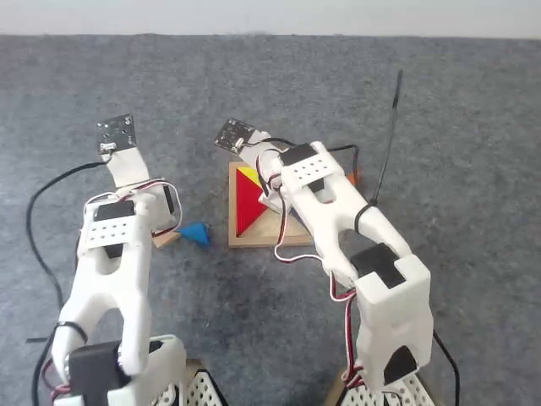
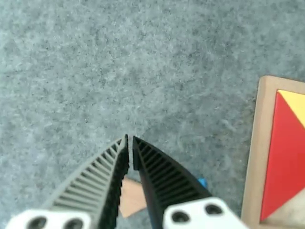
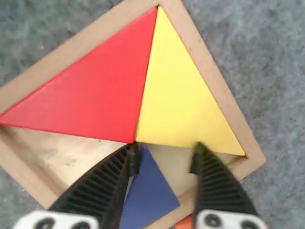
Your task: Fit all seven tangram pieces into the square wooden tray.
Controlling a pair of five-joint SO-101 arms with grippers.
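On grey carpet [image 1: 473,127]: seating the third tangram piece.
Left gripper [image 2: 129,139], pinched closed and empty, hangs near a loose light-blue triangle [image 1: 196,233]. Right gripper [image 3: 166,150], fingers spread, straddles a dark-blue triangle [image 3: 147,191] in the square wooden tray [image 3: 214,67], beside the large red triangle [image 3: 90,100] and large yellow triangle [image 3: 178,105]. It probably needs nudging flush next.

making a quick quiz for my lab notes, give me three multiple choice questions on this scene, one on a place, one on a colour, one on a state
1. Where does the light blue piece lie?
A in the tray
B on the carpet beside the tray
C in a pincer

2. What colours are the two big triangles in the tray?
A red and yellow
B green and purple
C black and white

3. How is the left pincer?
A wide open
B shut on a red piece
C shut, holding nothing

Answers:
1 B, it rests on the grey carpet between the left arm and the tray.
2 A, the red triangle and yellow triangle meet edge to edge.
3 C, its fingers meet with nothing between them.
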